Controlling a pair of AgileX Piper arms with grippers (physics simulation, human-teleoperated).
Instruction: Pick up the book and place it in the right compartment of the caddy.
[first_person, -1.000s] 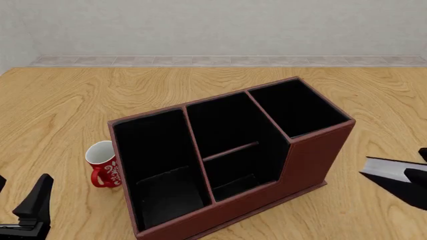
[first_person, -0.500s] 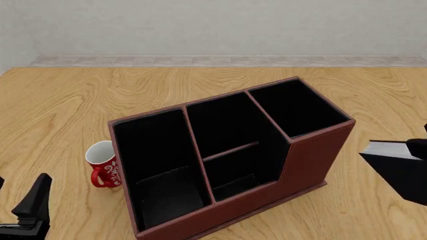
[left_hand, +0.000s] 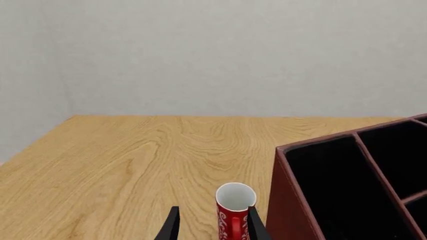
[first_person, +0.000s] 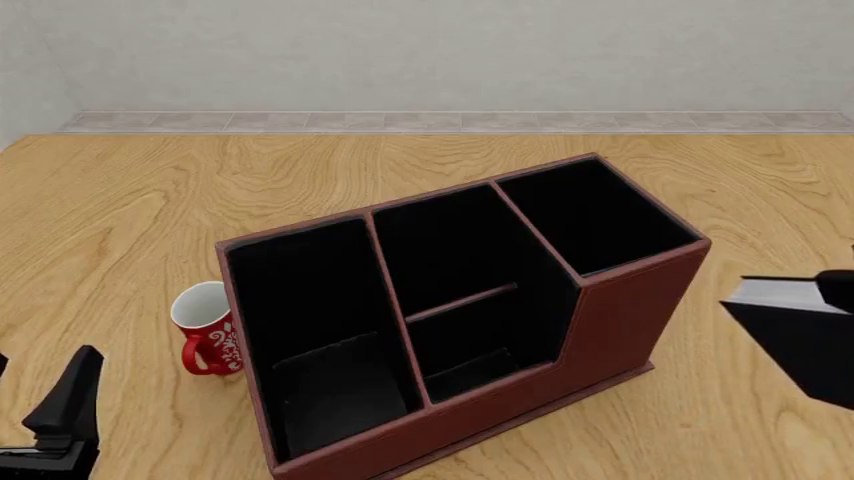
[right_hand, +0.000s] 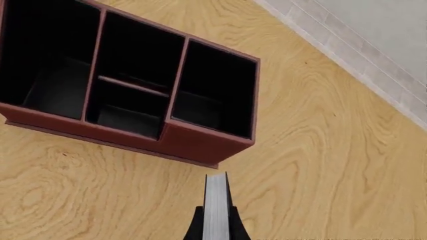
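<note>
The dark red-brown caddy (first_person: 614, 320) stands in the middle of the table. Its right compartment (first_person: 594, 215), squarish with the tallest walls, holds nothing. The black book (first_person: 801, 335) with pale page edges hangs in the air at the right edge of the front view, to the right of the caddy and apart from it. In the right wrist view my right gripper (right_hand: 215, 220) is shut on the book (right_hand: 215, 202), held edge-on, with the caddy (right_hand: 133, 137) and right compartment (right_hand: 217, 92) ahead. My left gripper (first_person: 38, 405) is open and empty at the near left.
A small red-and-white mug (first_person: 207, 330) stands just left of the caddy; in the left wrist view the mug (left_hand: 235, 212) shows between my open left fingers (left_hand: 172, 227), beside the caddy's wall (left_hand: 283, 200). A wall with a tiled skirting (first_person: 454, 122) borders the table's far side.
The book has risen a little in my right gripper, and has barely moved over the last half second. The left gripper has barely moved.
</note>
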